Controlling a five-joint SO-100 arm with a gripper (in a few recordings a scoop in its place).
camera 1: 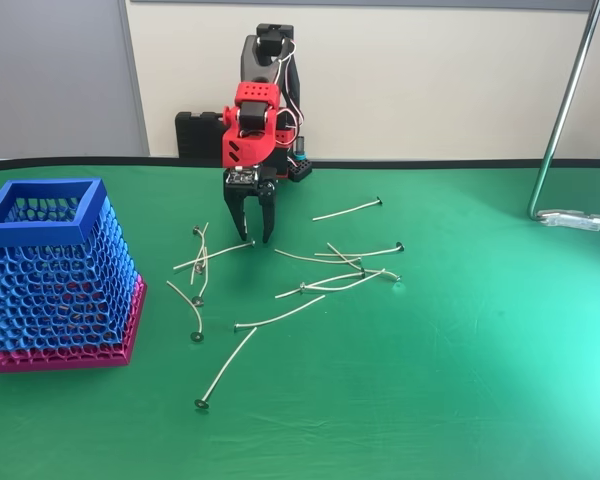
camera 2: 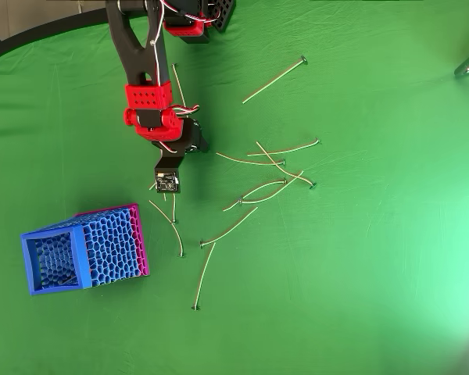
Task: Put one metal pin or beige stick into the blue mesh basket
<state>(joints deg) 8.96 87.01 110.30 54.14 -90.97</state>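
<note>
Nothing binned yet: red-black two-finger gripper (camera 1: pixel 255 238), fingers slightly spread and holding nothing, hangs over a thin beige metal pin (camera 1: pixel 213 257), tall blue honeycomb-mesh basket (camera 1: pixel 42 212) well off to its left in the fixed view.

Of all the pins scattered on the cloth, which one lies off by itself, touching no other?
The pin farthest back in the fixed view, right of the gripper. It lies alone on the green cloth, while most others overlap or cluster.
</note>
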